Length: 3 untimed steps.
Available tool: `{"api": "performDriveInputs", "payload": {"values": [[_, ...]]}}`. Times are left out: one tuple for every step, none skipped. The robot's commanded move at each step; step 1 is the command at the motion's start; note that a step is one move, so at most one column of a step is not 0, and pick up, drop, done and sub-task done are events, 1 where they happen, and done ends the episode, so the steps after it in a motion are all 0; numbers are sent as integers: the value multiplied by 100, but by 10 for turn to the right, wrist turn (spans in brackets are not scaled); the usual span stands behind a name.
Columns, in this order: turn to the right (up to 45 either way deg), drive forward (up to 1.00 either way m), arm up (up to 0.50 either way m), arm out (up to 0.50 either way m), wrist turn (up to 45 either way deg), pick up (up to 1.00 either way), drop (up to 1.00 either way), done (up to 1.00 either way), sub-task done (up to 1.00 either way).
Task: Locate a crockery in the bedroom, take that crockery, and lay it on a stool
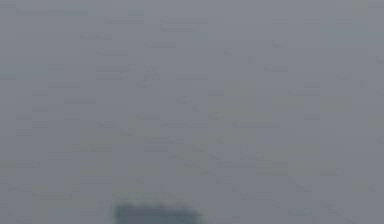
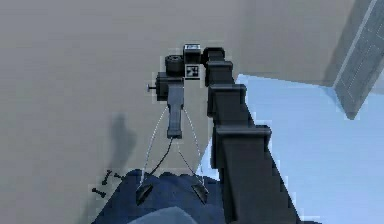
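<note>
Pincer [image 2: 170, 190] folded back alongside the arm [image 2: 240, 130], tips pointing back toward the robot, low over a dark blue surface [image 2: 115, 208]. Apart or together: apart. Holding anything: no, nothing between the tips. Crockery: whereabouts cannot be told from here, same for the stool. Plain grey floor below the pincer, pale blue surface [image 2: 320, 140] on the far side of the arm.

Risks, judged only:
- lowering could jab the fingers [image 2: 141, 190] into the dark blue surface, from tight clearance under the tips
- grabbing blind here could come up with nothing, with no crockery confirmed at the tips

Counts:
- arm: one
- pincer: one
- fingers: two
- white squares [image 2: 191, 50] above the pincer body: two
- dark blue surface: one
- pale blue surface: one
- small dark dumbbell-shaped things on the floor just beside one fingertip: a few, too small to count
</note>
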Motion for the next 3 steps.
{"api": "performDriveInputs", "payload": {"values": [[0, 0, 0, 0, 0, 0, 100, 0, 0], [0, 0, 0, -10, 0, 0, 0, 0, 0], [0, 0, 0, 0, 0, 0, 0, 100, 0]]}}
